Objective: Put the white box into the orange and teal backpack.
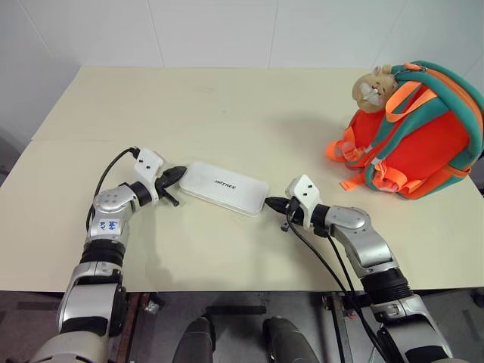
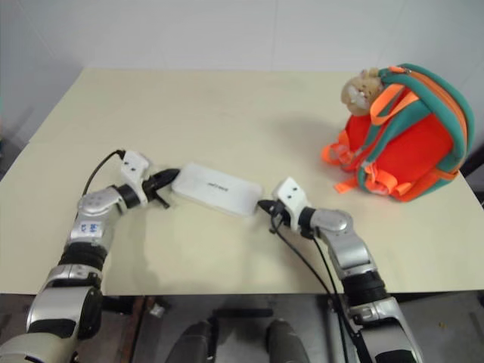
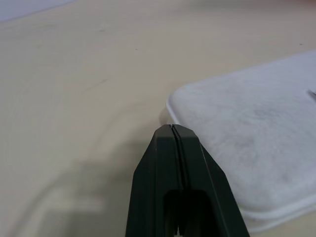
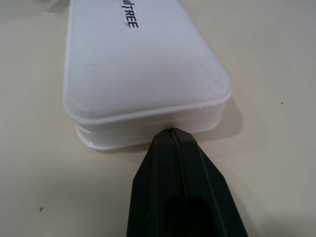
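A white box (image 1: 224,187) lies flat on a cream worktop (image 1: 242,106). Left gripper (image 1: 176,176) and right gripper (image 1: 274,203), fingers pressed together, touch its opposite ends. The orange and teal backpack (image 1: 416,144) stands well apart.

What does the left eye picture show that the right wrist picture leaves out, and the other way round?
The left eye view takes in the orange and teal backpack with its plush toy, the left hand and the whole table. The right wrist view shows, close up, the seam round the box's short end. Both show the white box, its dark lettering and the shut right hand at that end.
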`<act>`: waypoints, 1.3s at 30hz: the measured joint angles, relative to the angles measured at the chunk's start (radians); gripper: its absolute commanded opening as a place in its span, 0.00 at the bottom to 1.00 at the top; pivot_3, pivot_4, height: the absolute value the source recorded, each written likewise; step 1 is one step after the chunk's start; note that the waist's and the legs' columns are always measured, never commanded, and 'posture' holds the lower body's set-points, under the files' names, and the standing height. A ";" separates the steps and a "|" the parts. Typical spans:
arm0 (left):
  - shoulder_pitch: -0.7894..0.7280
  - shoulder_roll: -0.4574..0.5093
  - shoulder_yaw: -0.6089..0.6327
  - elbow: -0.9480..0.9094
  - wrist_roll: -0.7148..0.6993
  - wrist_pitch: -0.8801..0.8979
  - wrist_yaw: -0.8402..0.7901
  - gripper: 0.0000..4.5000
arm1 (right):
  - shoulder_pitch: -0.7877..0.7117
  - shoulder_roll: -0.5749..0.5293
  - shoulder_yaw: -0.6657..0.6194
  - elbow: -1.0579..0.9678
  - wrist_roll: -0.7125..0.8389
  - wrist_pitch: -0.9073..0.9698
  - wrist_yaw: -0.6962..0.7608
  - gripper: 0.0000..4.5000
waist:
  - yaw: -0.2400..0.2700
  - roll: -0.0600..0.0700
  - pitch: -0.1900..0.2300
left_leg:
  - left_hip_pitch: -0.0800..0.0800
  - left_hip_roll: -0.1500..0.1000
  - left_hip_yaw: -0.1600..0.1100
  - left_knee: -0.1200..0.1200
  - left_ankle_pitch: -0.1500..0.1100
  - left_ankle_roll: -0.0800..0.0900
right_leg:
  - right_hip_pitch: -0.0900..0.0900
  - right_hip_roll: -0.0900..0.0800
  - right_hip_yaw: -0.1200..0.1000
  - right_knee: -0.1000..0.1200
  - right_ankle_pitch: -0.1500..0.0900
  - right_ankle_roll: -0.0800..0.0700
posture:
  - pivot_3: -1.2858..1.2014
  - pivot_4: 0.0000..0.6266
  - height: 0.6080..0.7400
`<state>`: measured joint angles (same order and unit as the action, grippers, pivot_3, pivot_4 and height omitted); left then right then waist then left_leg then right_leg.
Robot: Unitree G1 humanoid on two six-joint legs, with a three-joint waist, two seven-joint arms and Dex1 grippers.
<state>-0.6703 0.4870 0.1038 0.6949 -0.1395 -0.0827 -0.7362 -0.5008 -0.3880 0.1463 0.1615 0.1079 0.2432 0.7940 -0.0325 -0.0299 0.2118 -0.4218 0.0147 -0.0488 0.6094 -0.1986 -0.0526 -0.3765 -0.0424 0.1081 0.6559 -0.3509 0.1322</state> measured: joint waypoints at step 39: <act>0.326 -0.020 -0.083 -0.713 -0.095 0.490 0.022 0.20 | 0.193 -0.408 -0.217 -0.049 0.211 0.114 0.300 0.34 | 0.003 0.001 0.000 | 0.000 -0.001 0.000 0.000 0.000 0.000 | 0.002 -0.001 0.001 -0.003 0.000 0.000 | 0.52 0.24 1.00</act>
<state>-0.3440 0.4671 0.0209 -0.0185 -0.2349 0.4075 -0.7147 -0.3082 -0.7957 -0.0705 0.1122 0.3186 0.3571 1.0940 -0.0296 -0.0292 0.2122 -0.4215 0.0139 -0.0487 0.6098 -0.1989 -0.0522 -0.3743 -0.0434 0.1090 0.6529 -0.3510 0.1324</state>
